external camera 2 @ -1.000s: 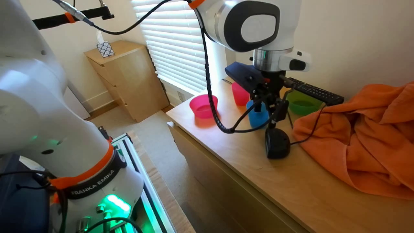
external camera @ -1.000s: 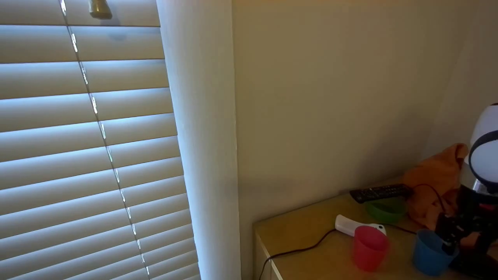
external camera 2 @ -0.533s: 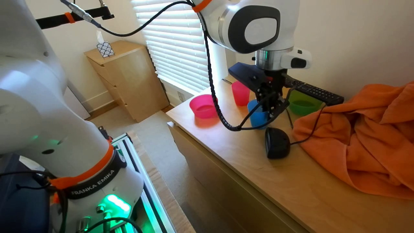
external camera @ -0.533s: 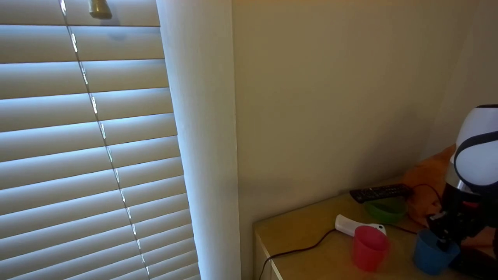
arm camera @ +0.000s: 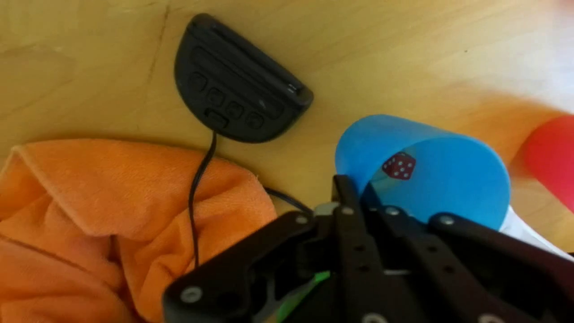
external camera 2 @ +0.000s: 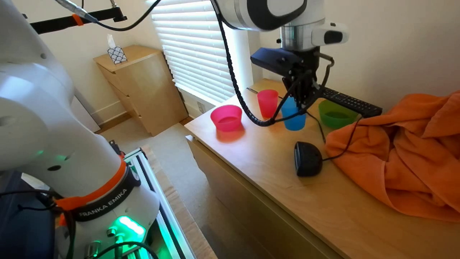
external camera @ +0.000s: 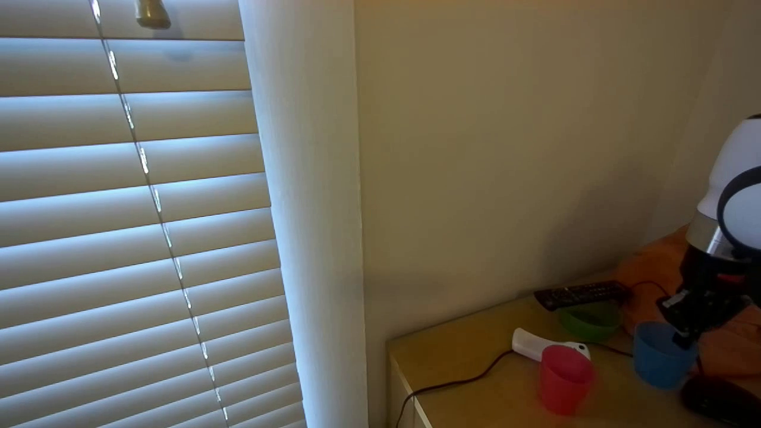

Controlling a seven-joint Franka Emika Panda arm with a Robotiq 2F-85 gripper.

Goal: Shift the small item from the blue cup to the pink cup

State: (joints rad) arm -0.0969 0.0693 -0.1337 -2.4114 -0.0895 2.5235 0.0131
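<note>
My gripper [arm camera: 357, 186] is shut on the rim of the blue cup [arm camera: 430, 175], with one finger inside and one outside. In both exterior views the blue cup [external camera 2: 294, 123] [external camera: 661, 362] looks raised off the table. A dark red die [arm camera: 399, 166] with white dots, the small item, lies inside at the bottom of it. Beside the held cup, the pink cup [external camera 2: 267, 104] [external camera: 565, 383] stands upright on the table; only part of the pink cup [arm camera: 554, 154] shows at the right of the wrist view. Its inside floor is hidden.
A pink bowl [external camera 2: 226, 120] stands near the table's front edge. A black device [external camera 2: 308, 159] with a cable, an orange cloth [external camera 2: 399, 154], a green bowl [external camera 2: 336, 114] and a remote control [external camera 2: 352, 102] lie around. Behind the pink cup is a white object [external camera: 529, 343].
The gripper has closed on the blue cup's rim. Arm and cup have then risen, the cup shifting upward in both exterior views. The pink cup has stayed put.
</note>
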